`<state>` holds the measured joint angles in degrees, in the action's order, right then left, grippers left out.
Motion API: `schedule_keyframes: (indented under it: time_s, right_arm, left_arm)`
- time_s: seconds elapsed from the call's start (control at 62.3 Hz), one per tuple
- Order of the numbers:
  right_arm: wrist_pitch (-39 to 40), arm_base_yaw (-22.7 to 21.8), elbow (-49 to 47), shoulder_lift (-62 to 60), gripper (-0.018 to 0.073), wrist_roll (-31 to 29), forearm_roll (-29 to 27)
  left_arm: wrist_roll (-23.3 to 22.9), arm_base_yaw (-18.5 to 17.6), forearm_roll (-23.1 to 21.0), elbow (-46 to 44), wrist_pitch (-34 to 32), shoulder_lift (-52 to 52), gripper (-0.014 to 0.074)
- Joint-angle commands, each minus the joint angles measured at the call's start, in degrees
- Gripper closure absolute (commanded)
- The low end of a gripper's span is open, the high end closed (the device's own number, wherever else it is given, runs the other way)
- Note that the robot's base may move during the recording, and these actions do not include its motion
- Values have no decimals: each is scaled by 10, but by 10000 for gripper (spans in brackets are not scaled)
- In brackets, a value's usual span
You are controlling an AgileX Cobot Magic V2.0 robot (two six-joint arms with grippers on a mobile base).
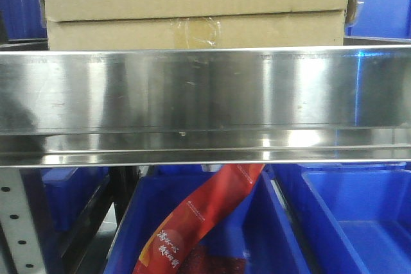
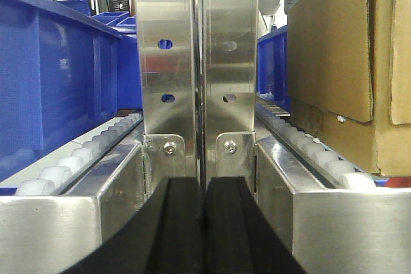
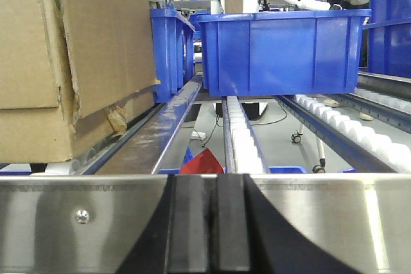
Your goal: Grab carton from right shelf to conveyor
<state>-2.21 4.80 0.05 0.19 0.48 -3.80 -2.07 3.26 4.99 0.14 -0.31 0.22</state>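
Note:
The brown carton (image 1: 192, 4) sits on the right shelf behind its wide shiny steel front rail (image 1: 205, 104), with clear tape at its seam. It also shows at the right of the left wrist view (image 2: 340, 62) and at the left of the right wrist view (image 3: 58, 62), resting on white rollers. My left gripper (image 2: 205, 222) is shut and empty, just in front of the steel upright posts (image 2: 196, 62), left of the carton. My right gripper (image 3: 209, 222) is shut and empty at the front rail (image 3: 83, 216), right of the carton. The conveyor is out of view.
Blue plastic bins stand on the shelf beside the carton (image 3: 282, 46) (image 2: 58, 75) and below the rail (image 1: 347, 222). A red printed bag (image 1: 199, 222) lies in a lower bin. White roller tracks (image 3: 241, 139) run back along the shelf. A grey perforated post (image 1: 16, 222) stands lower left.

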Motion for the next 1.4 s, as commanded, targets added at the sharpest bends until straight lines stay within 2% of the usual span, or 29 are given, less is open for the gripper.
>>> schedule_keyframes:
  time_s: [0.0, 0.593, 0.946, 1.059, 1.139, 1.283, 1.379]
  right_arm:
    - [10, 0, -1, -2, 628, -5, 1]
    - [10, 0, -1, -2, 628, -5, 1]
    - [40, 0, -1, -2, 628, -5, 1]
    - [39, 0, -1, -2, 628, -5, 1]
    - [47, 0, -1, -2, 628, -5, 1]
    - [59, 0, -24, -2, 628, -5, 0]
    - [22, 0, -77, -2, 628, 8, 0]
  left_arm:
    - [0, 2, -3, -1, -11, -2, 593]
    - [0, 1, -3, -1, -12, -2, 593]
    - [0, 1, -3, -1, -12, -2, 593]
    - [0, 1, -4, -1, -33, -2, 593]
    - [0, 1, -21, -1, -50, -2, 594]
    - [0, 1, -21, -1, -122, -2, 594]
    - [0, 1, -6, -43, -92, -2, 594]
